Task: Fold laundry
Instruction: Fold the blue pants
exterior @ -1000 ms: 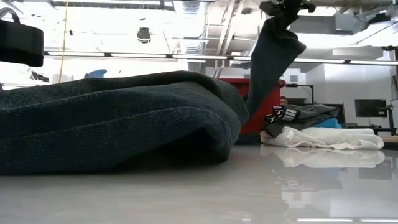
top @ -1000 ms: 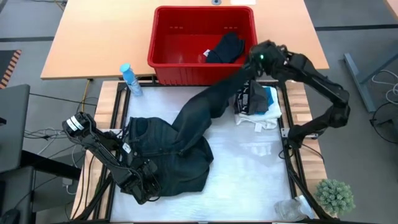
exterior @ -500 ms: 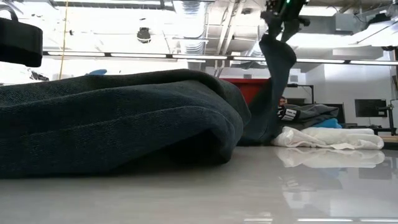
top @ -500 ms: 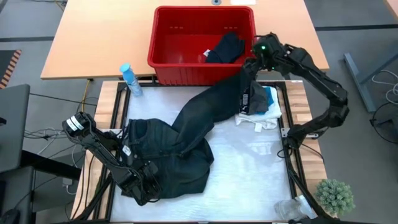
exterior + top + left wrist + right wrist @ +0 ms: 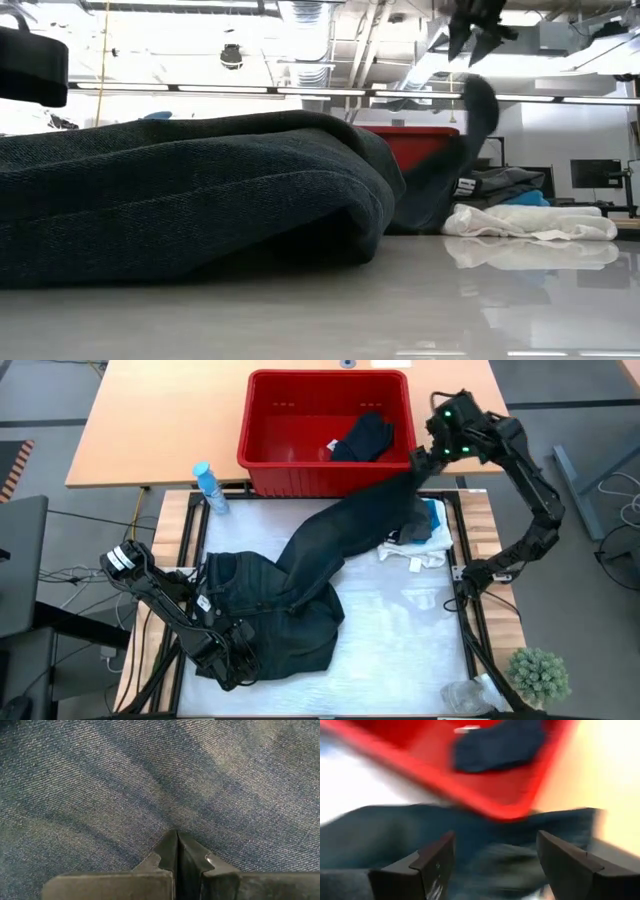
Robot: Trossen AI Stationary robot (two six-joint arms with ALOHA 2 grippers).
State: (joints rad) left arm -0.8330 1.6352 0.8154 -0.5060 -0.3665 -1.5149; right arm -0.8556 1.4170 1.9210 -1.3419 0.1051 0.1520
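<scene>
Long dark trousers (image 5: 290,590) lie bunched on the white mat. One leg (image 5: 370,510) stretches toward the far right, over a pile of folded garments (image 5: 415,550), and its end (image 5: 480,100) still arcs up in the air. My right gripper (image 5: 432,455) stands open just above that end, apart from it, with nothing between its fingers (image 5: 435,862). My left gripper (image 5: 238,660) is shut, down on the near left part of the trousers. My left gripper has its shut fingertips (image 5: 177,837) against the trousers' cloth (image 5: 175,815) near their near left edge, slanting down from the table's left. Creases run out from the tips. Whether a layer is pinched between them, I cannot tell. The trousers lie on the mat.
A red slotted basket (image 5: 262,455) stands at the far side with a black garment (image 5: 362,438) inside. A blue bottle (image 5: 210,488) lies left of the basket. The pile at the right shows white (image 5: 530,220) and teal (image 5: 434,515) pieces. A small plant (image 5: 538,672) sits at the near right.
My right gripper has opened and let go of the trouser leg's end, tipping while its fingers stayed nearly in place. The leg, lifted before, has only begun to drop across the folded pile. The rest of the trousers have stayed in place.
</scene>
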